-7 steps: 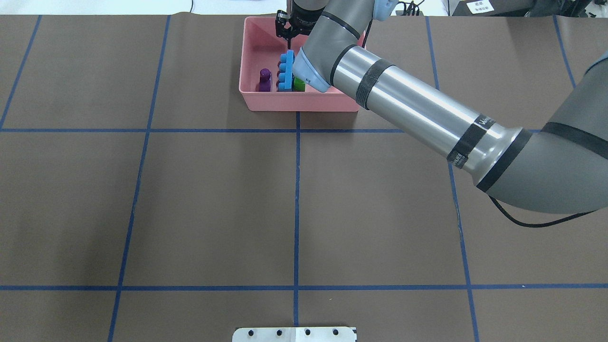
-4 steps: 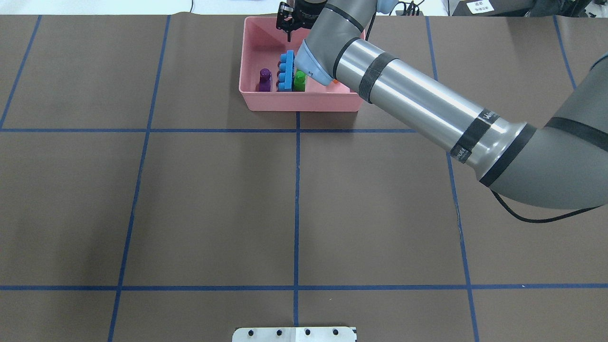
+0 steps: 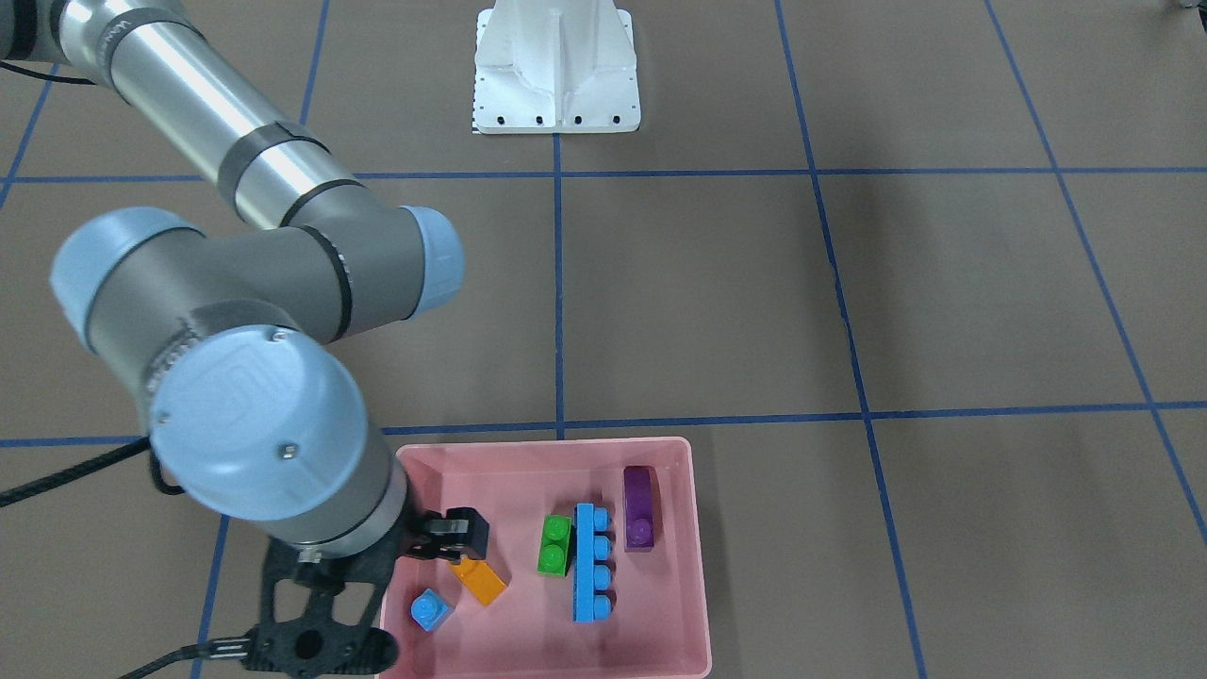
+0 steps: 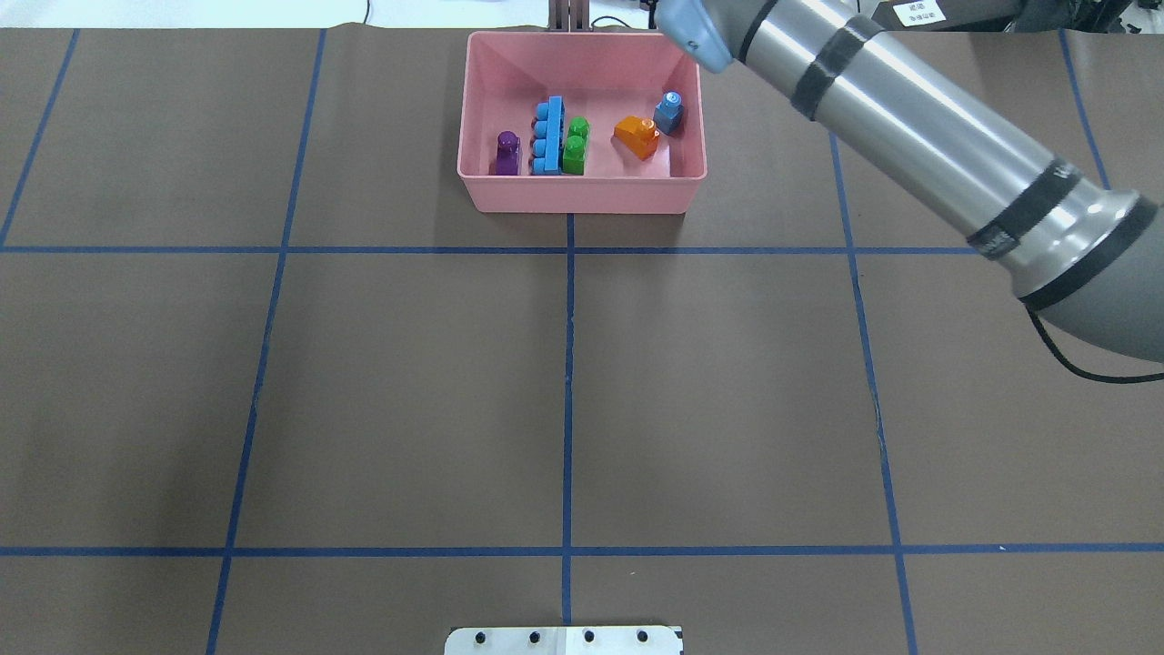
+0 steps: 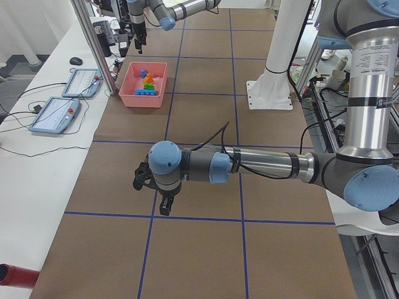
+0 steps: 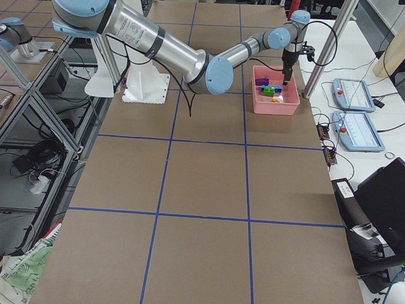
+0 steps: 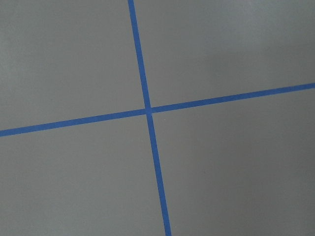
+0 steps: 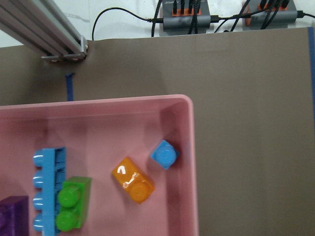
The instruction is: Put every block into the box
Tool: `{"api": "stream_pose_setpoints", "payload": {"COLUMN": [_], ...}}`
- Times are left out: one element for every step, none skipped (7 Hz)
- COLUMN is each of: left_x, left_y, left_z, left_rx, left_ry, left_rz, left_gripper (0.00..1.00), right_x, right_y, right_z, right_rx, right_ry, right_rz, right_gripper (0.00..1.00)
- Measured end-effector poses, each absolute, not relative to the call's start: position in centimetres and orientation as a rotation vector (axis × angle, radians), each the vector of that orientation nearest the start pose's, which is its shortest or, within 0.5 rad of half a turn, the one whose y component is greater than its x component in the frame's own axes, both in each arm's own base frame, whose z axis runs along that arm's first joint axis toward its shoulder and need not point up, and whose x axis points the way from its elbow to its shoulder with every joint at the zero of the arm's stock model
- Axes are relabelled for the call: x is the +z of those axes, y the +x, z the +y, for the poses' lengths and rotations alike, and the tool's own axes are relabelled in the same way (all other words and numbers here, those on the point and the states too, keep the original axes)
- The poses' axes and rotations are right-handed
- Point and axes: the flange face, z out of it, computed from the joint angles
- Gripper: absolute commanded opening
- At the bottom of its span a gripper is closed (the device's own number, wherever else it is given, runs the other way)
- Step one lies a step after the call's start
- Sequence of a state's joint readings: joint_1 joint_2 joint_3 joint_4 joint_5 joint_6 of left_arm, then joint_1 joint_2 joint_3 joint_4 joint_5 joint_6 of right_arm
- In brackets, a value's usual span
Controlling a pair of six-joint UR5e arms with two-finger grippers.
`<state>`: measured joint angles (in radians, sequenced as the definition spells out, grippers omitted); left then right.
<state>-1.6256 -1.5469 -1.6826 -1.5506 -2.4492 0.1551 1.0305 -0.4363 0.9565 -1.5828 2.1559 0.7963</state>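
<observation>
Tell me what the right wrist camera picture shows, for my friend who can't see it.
A pink box on a brown table holds five toy bricks: a long blue brick beside a green brick, a purple brick at the picture's edge, an orange brick, and a small blue brick near the corner.

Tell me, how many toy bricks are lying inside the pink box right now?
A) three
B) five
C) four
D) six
B: the pink box holds five, namely the orange brick, the purple brick, the green brick, the small blue brick and the long blue brick.
</observation>
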Motion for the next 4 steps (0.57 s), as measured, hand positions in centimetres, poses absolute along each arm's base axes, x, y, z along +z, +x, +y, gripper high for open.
{"api": "stream_pose_setpoints", "payload": {"left_x": [60.8, 61.1, 61.5, 62.1], "left_y": [-8.4, -8.4, -8.0, -7.6], "left_z": [-48.2, -48.3, -48.4, -48.2], "left_rx": [0.132, 0.147, 0.163, 0.190], "left_ry": [0.158, 0.154, 0.136, 0.114], "left_rz": [0.839, 0.794, 0.764, 0.753], "left_gripper": [1.00, 1.00, 1.00, 1.00], "right_x": [20.9, 24.9, 29.0, 33.2], "right_y": [-32.2, -27.0, -21.5, -15.6], "right_z": [-77.4, -77.4, -76.7, -75.4], "right_rx": [0.068, 0.046, 0.031, 0.009], "right_ry": [0.043, 0.056, 0.072, 0.089], "right_rz": [-0.762, -0.773, -0.783, -0.785], "right_gripper": [0.99, 0.99, 0.99, 0.99]}}
